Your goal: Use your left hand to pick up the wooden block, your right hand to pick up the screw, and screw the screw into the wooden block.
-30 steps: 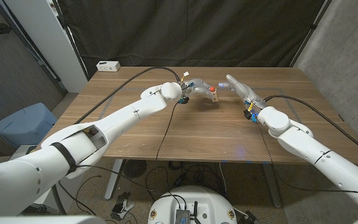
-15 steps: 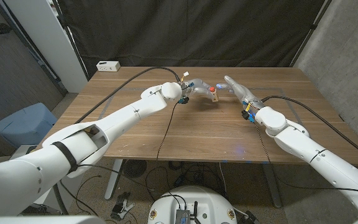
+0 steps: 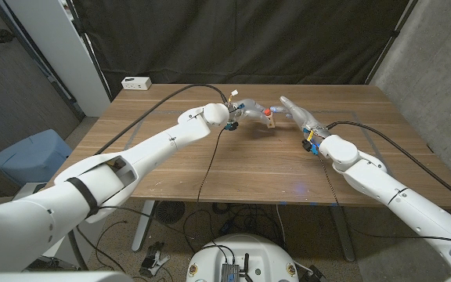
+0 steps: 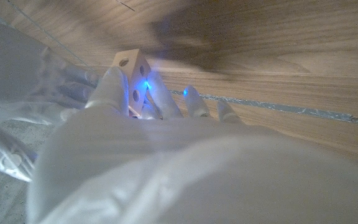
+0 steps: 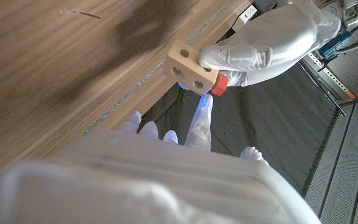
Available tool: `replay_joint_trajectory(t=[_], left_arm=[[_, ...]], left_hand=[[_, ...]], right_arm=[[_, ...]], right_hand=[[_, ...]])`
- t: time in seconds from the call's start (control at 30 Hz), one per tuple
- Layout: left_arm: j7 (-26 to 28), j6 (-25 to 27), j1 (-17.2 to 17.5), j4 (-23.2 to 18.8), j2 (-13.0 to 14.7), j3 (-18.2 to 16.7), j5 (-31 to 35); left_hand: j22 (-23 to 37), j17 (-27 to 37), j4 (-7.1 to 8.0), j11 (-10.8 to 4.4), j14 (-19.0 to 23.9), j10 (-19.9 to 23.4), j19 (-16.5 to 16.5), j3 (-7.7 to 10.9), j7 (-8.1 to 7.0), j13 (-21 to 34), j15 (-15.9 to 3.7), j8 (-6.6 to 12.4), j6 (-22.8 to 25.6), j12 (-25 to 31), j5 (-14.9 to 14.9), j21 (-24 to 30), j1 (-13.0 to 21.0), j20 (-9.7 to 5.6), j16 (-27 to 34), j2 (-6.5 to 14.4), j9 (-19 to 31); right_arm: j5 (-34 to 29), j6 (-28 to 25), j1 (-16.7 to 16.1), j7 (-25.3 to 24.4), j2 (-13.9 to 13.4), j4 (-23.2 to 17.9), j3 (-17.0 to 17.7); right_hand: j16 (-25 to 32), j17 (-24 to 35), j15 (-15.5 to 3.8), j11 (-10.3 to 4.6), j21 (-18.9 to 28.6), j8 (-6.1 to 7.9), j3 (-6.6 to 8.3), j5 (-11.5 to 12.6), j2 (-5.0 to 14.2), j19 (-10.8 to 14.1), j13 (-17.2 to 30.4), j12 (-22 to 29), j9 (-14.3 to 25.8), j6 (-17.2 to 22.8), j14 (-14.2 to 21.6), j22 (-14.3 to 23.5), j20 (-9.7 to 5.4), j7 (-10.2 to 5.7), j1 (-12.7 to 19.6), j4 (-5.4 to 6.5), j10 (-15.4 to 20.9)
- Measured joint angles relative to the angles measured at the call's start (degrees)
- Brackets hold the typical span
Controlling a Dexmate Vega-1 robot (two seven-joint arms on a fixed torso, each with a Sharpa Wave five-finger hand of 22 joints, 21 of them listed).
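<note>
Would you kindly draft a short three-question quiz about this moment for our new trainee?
1. True or false: the left hand holds the pale wooden block with round holes above the brown wooden table.
2. The red-headed screw sits: A) in the block, B) flat on the table, C) in the right hand's palm.
3. Fill in: the right hand's fingers reach toward the ____.

Key: 1 true; 2 A; 3 screw.
</note>
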Motion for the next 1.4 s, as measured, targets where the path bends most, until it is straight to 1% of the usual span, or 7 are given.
replay_joint_trajectory(t=[0.2, 0.27, 1.0, 1.2, 1.4], left_arm=[[0.0, 0.0, 0.0, 0.1, -0.1, 0.0, 0.0], [-0.1, 0.0, 0.0, 0.2, -0.1, 0.1, -0.1], [-0.2, 0.0, 0.0, 0.6, -0.3, 0.1, -0.7], [-0.3, 0.0, 0.0, 0.7, -0.3, 0.1, -0.8], [-0.3, -0.1, 0.0, 0.9, -0.4, 0.1, -0.9]], left_hand=[[0.0, 0.0, 0.09, 0.06, 0.0, -0.1, 0.0, 0.09, 0.09, 0.3, 0.0, 0.03, -0.1, 0.0, 0.0, 0.0, 0.0, 0.0, 0.0, 0.0, 0.0], [0.0, 0.0, 0.09, 0.06, 0.0, -0.1, 0.0, 0.09, 0.07, 0.3, 0.0, 0.03, -0.1, 0.0, 0.0, 0.0, 0.0, 0.0, 0.0, 0.0, 0.0], [0.0, 0.0, 0.09, 0.06, 0.0, -0.1, 0.0, 0.09, 0.04, 0.5, 0.0, -0.09, 0.1, 0.0, 0.0, 0.0, 0.0, 0.0, 0.0, 0.0, 0.0], [0.0, 0.0, 0.08, 0.06, 0.0, -0.1, 0.0, 0.08, 0.05, 0.7, 0.0, -0.11, 0.1, -0.4, 0.0, 0.0, 0.0, 0.0, 0.0, 0.0, 0.0], [0.0, 0.0, 0.05, 0.06, 0.0, -0.1, 0.0, 0.05, 0.06, 0.7, 0.0, -0.1, 0.1, -0.4, 0.0, 0.0, 0.0, 0.0, 0.0, 0.0, 0.0]], right_arm=[[0.0, 0.0, -0.2, 0.0, -0.1, -0.5, 0.0], [0.0, 0.0, -0.3, 0.0, -0.1, -0.7, 0.0], [0.0, -1.0, -1.8, -0.4, -1.3, -3.2, 0.4], [0.0, -1.3, -2.2, -0.7, -1.6, -3.8, 0.5], [0.0, -1.6, -2.6, -0.9, -1.9, -4.4, 0.8]], right_hand=[[0.0, 0.0, 0.0, 0.0, 0.0, 0.0, 0.0, 0.0, 0.0, 0.0, 0.0, 0.0, 0.0, 0.0, 0.0, 0.0, 0.0, 0.03, 0.0, 0.0, 0.0], [0.0, 0.0, 0.0, 0.0, 0.0, 0.0, 0.0, 0.0, 0.0, 0.0, 0.0, 0.0, 0.0, 0.3, 0.0, 0.0, 0.0, 0.32, 0.0, 0.0, 0.0], [0.0, 0.0, 0.0, -0.01, 0.0, -0.04, -0.15, 0.0, -0.02, 0.0, 0.0, 0.0, 0.0, 0.3, 0.0, 0.0, 0.01, 0.31, 0.0, 0.15, 0.0], [0.0, 0.0, 0.0, -0.01, 0.0, -0.04, -0.15, 0.0, 0.13, 0.0, 0.0, 0.0, 0.0, 0.3, 0.0, 0.0, 0.01, 0.31, 0.5, 0.15, 0.0], [0.0, 0.0, 0.0, -0.01, 0.0, -0.04, -0.15, 0.0, 0.13, 0.0, 0.0, 0.0, 0.0, 0.5, 0.0, 0.0, 0.01, 0.1, 0.5, 0.15, 0.0]])
